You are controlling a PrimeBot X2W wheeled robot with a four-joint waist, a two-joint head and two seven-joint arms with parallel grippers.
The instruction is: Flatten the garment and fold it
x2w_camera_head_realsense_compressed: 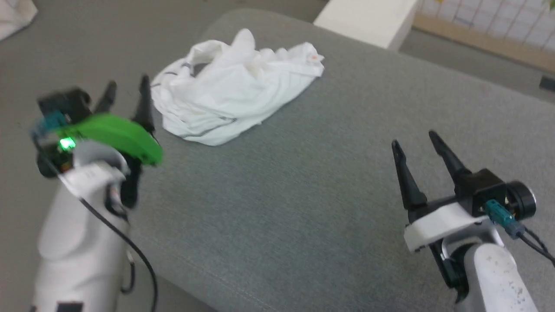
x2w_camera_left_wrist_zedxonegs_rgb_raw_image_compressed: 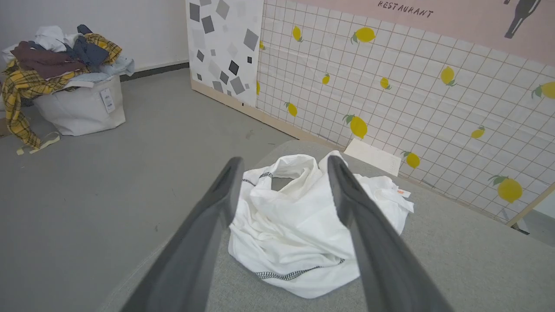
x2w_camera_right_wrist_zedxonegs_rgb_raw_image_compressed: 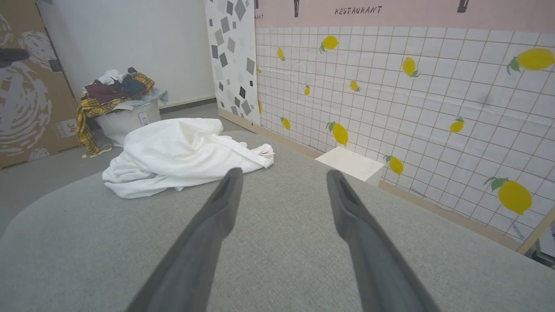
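Both stand wide open: the left pincer (x2w_camera_head_realsense_compressed: pixel 128 82) hangs just beside the shirt (x2w_camera_head_realsense_compressed: pixel 236 86), crumpled at the bench's (x2w_camera_head_realsense_compressed: pixel 303 195) far left corner, the right pincer (x2w_camera_head_realsense_compressed: pixel 413 138) well apart. Best bet: each takes a hem corner and pulls outward, low. Grey padded top, lemon-tiled wall (x2w_camera_left_wrist_zedxonegs_rgb_raw_image_compressed: pixel 412 86), heaped laundry basket (x2w_camera_left_wrist_zedxonegs_rgb_raw_image_compressed: pixel 78 104) behind.

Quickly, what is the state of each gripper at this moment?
Left gripper: open, holding nothing, near the garment.
Right gripper: open, holding nothing.
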